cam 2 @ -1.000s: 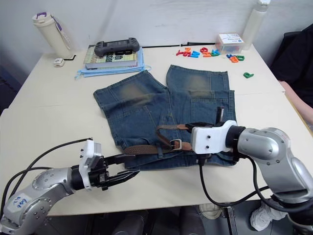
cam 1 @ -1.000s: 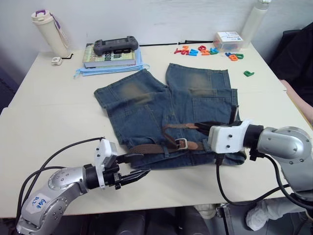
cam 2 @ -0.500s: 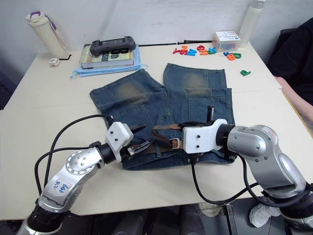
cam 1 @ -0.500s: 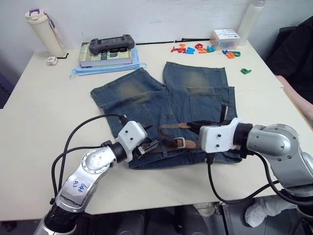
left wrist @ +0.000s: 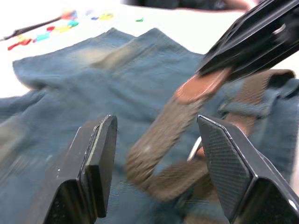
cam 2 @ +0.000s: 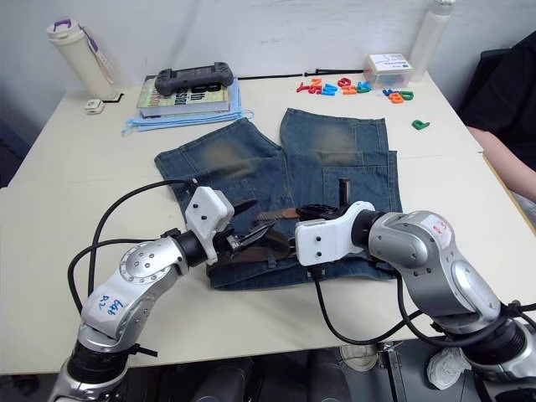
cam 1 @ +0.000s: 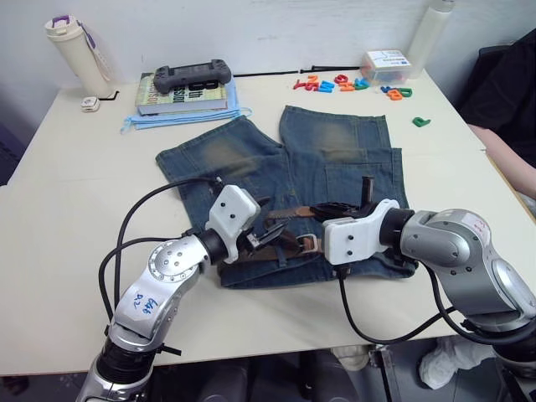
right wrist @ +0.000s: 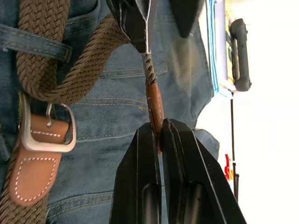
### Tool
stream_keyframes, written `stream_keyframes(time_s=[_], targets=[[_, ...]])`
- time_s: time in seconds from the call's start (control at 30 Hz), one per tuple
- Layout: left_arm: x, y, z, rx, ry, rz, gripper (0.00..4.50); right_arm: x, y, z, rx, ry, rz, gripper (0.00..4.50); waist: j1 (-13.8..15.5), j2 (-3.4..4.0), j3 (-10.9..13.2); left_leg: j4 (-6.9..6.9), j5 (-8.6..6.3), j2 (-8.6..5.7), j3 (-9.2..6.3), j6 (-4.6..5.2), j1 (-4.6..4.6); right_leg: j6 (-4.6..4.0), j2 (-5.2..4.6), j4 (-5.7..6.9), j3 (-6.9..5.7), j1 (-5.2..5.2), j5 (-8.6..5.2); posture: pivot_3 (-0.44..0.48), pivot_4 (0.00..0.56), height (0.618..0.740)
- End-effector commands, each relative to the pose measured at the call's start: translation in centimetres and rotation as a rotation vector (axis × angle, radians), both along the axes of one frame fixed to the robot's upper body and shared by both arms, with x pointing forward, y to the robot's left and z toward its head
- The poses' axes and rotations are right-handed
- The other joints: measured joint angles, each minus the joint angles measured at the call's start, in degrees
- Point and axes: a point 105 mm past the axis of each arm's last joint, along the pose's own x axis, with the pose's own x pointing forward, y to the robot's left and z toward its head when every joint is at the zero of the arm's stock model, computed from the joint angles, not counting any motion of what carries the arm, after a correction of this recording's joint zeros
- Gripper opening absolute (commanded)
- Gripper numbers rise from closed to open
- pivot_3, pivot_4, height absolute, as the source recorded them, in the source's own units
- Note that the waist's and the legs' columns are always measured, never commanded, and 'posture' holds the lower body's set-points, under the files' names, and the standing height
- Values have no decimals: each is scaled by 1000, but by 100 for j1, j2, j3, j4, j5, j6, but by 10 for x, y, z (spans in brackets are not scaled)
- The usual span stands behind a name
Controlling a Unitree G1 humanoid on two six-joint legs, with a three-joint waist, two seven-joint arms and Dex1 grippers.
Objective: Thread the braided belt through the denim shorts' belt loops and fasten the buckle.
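Note:
The denim shorts [cam 1: 251,172] lie flat mid-table, waistband toward me. The braided belt [cam 1: 280,247] runs along the waistband under a belt loop [right wrist: 32,39], and its silver buckle [right wrist: 46,128] rests on the denim. My right gripper [right wrist: 158,127] is shut on the belt's tan leather tip [right wrist: 155,105], holding it just above the shorts. My left gripper [left wrist: 155,120] is open, its fingers [left wrist: 100,154] on either side of the brown strap just behind that tip. In the head views the two grippers meet over the waistband, the left gripper [cam 1: 264,228] facing the right gripper [cam 2: 306,209].
At the back left a book with a game controller [cam 1: 184,77] lies on blue cloth, beside a bottle [cam 1: 74,52]. Coloured letters [cam 1: 343,84], a white box [cam 1: 385,65] and a white bottle [cam 1: 429,33] sit at the back right. A person's arm [cam 1: 511,155] is at the right edge.
My left arm swung in from the table's front edge to the waistband and now straddles the strap. My right gripper carried the belt tip leftward toward it.

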Motion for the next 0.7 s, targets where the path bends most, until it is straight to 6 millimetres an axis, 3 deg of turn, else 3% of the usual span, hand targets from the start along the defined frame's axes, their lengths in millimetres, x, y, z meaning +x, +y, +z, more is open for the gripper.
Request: stream_keyframes(time_s=[0.03, 0.33, 0.37, 0.47, 0.5, 0.53, 0.6, 0.7], targets=[[4, 0, -2, 92, -46, 23, 3058, -4, 7, 12, 9, -64, 28, 0, 4, 0, 0, 1, 0, -1, 0, 0, 0, 0, 0, 2, 1, 0, 0, 0, 150, 707], [12, -4, -9, 55, -19, 56, 3058, -10, 13, 12, 28, -57, 55, 0, -6, 0, 0, 2, 0, -1, 0, 1, -4, -2, 2, 3, 2, -5, 1, 0, 150, 707], [11, -5, -9, 49, -20, 48, 2494, -10, 13, 12, 28, -57, 56, 0, -7, 0, 0, 2, 0, 0, 2, 1, -4, -2, 3, 6, 4, -7, 1, 0, 150, 707], [9, -7, -10, 39, -21, 35, 1356, -11, 14, 12, 31, -57, 56, 0, -4, 0, 0, 3, 1, 0, 6, -1, -5, -2, 3, 15, 7, -13, 1, 0, 150, 707], [8, -6, -11, 38, -20, 31, 1273, -11, 14, 12, 31, -57, 56, 0, -3, 0, 0, 3, 1, 0, 6, -2, -5, -2, 3, 16, 8, -14, 1, 0, 150, 707], [8, -6, -11, 36, -20, 29, 567, -11, 14, 12, 32, -57, 56, 0, -4, 0, 0, 4, 3, 0, 10, -4, -4, -2, 3, 23, 12, -19, 1, 0, 150, 707], [8, -5, -12, 32, -20, 27, 52, -11, 14, 12, 35, -56, 56, 0, -6, 0, 0, 5, 4, 0, 17, -6, -3, -3, 4, 32, 19, -24, 1, 0, 150, 707], [6, -4, -15, 6, -17, 16, 52, -11, 15, 12, 46, -54, 53, 0, -4, 0, 0, 9, 6, 0, 30, -7, -3, -5, 6, 42, 31, -32, 2, 0, 150, 707]])
